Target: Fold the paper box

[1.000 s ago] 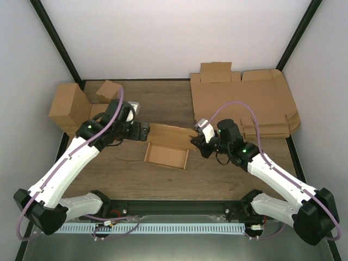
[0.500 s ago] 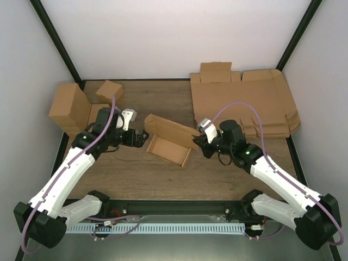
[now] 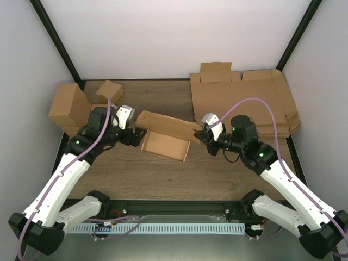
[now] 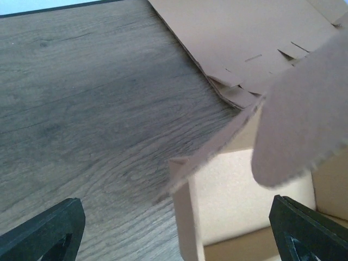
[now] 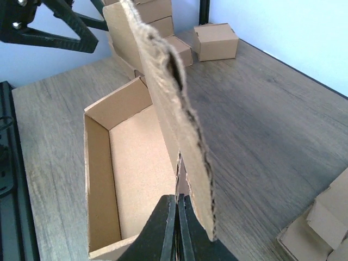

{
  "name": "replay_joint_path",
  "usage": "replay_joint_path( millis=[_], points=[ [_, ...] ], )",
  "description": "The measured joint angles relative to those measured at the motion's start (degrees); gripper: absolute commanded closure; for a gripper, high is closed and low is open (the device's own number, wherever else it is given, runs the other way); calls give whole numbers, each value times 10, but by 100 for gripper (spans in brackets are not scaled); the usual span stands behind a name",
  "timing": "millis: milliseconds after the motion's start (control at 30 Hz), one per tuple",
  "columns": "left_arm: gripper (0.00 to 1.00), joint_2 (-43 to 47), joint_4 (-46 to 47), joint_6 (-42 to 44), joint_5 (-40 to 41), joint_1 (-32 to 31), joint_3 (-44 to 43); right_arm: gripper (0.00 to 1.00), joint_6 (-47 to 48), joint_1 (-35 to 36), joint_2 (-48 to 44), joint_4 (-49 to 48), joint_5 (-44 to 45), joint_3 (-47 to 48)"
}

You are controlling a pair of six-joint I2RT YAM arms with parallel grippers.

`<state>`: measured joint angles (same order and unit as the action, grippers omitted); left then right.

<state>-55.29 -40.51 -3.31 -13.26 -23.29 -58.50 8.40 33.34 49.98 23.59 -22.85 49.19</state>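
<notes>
Paper box [image 3: 166, 145]: one, on tabletop [image 3: 163, 98]. Right end effector [image 3: 198, 136] clamped on its raised flap; left end effector [image 3: 139, 134] spread apart alongside.

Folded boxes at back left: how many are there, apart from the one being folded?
3. A large box at the far left, a small tilted box just right of it, and a third box between them, partly behind the left arm. Others may be hidden there.
</notes>
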Motion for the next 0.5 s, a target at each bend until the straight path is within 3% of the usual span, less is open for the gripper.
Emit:
replay_joint_path(
  millis=[67, 200, 300, 500],
  points=[
    [12, 0, -3, 7, 0, 0, -1, 99, 7, 0, -1, 10, -7, 6],
    [39, 2, -3, 21, -7, 0, -9, 99, 15, 0, -2, 26, -21, 8],
    [54, 2, -2, 27, -22, 0, -20, 99, 19, 0, -3, 38, -27, 8],
    [59, -12, -5, 36, -57, 0, -24, 99, 20, 0, 5, 45, -31, 17]
  ],
)
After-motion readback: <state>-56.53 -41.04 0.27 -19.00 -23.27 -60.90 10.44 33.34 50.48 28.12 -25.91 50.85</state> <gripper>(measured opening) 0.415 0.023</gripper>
